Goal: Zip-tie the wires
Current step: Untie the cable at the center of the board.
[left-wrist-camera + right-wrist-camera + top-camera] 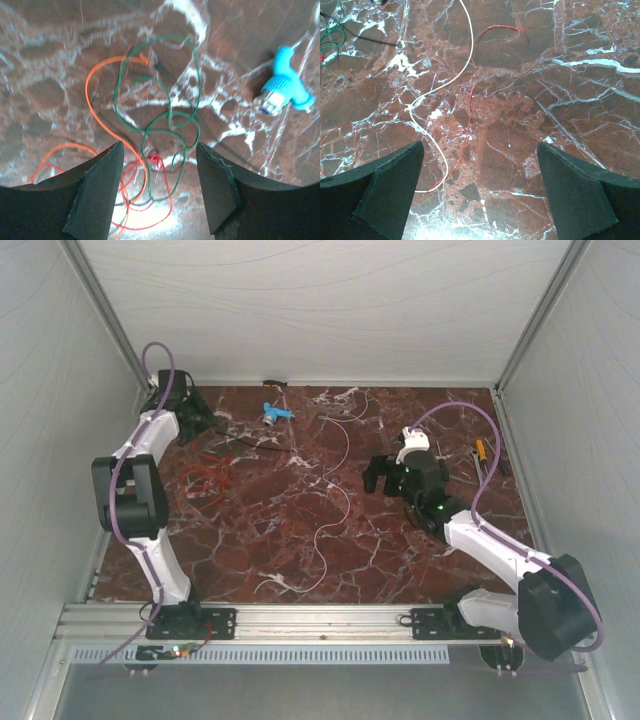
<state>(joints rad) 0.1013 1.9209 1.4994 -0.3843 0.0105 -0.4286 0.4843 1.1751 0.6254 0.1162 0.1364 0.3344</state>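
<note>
My left pincer (pixel 157 187) is spread, fingers (pixel 100 195) apart w/ nothing pinched btwn them. Right at the gap, on the marble table (pixel 40 65), is the near end of the wires (pixel 150 145). A red wire (pixel 156 159) curls in loose loops btwn and just below my fingertips, partly hidden behind one finger. An orange wire (pixel 87 92) comes out of the gap, swings away in a wide arc and hooks back over at its far end. Beside it, straight ahead, a green wire (pixel 172 114) lies in several overlapping loops and crosses the red one at the near side. A thin dark strand (pixel 210 132) cuts past the green loops; can't tell what it is. Further out, to the right in that wrist view, a blue plastic piece (pixel 282 82) lies alone, apart from the tangle.

My right pincer (pixel 480 192) is spread wide, gripping nothing. Just ahead of its left-hand finger (pixel 390 185) a white wire (pixel 442 87) snakes away in an S-shape. A long red wire (pixel 470 100) runs close alongside it, then bends off to the right further out. A separate red loop (pixel 340 145) lies off to the left, near that same finger. The green loops show only at the far left corner of this view, well apart from this pincer.

From above, the bunched red/orange/green lot sits just beside the left pincer. The white and long red ones trail out toward the right pincer. Behind the right pincer, by the table's side edge, lies a yellow-handled tool (pixel 480 452).
</note>
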